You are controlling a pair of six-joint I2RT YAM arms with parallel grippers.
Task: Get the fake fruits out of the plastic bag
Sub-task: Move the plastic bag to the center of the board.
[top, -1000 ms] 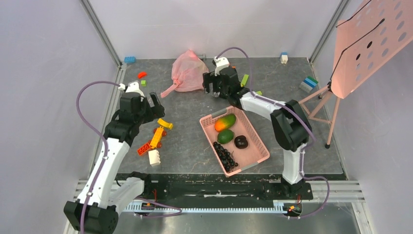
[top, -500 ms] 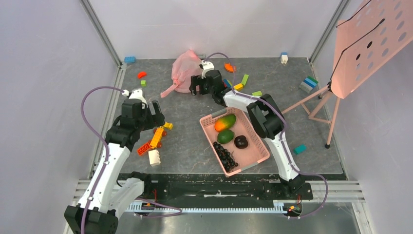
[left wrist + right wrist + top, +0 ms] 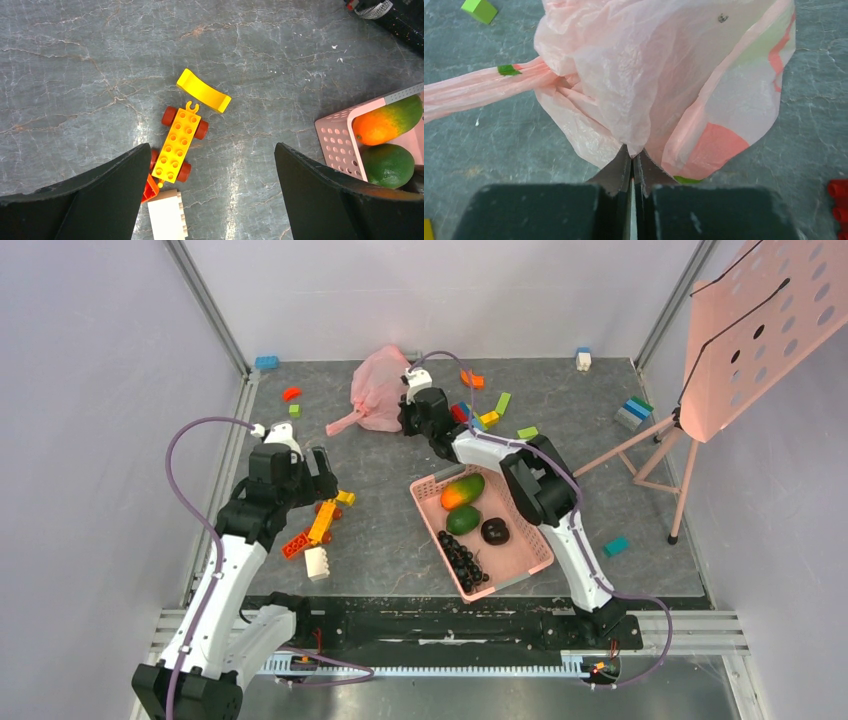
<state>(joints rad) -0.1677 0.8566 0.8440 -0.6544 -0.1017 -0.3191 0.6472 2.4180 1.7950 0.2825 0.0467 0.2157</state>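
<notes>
The pink plastic bag [image 3: 378,392] lies crumpled at the back of the table, one twisted handle trailing to the left. My right gripper [image 3: 405,412] is at its right side. In the right wrist view the right gripper [image 3: 632,155] is shut, pinching a fold of the plastic bag [image 3: 659,65] between its tips. The fake fruits are in the pink basket. My left gripper [image 3: 325,468] hovers open over loose bricks on the left. In its own view the left gripper [image 3: 211,150] has some of these bricks between the fingers.
A pink slotted basket [image 3: 527,515] in the middle holds a mango [image 3: 462,490], a green fruit, a dark fruit and black grapes [image 3: 465,562]. A yellow wheeled brick [image 3: 180,140] and a white brick [image 3: 167,217] lie under my left gripper. A pink stand [image 3: 750,330] rises at right.
My right gripper moved left to the bag and shut on a fold of it. The left arm shifted slightly at first, then stayed put, open.
</notes>
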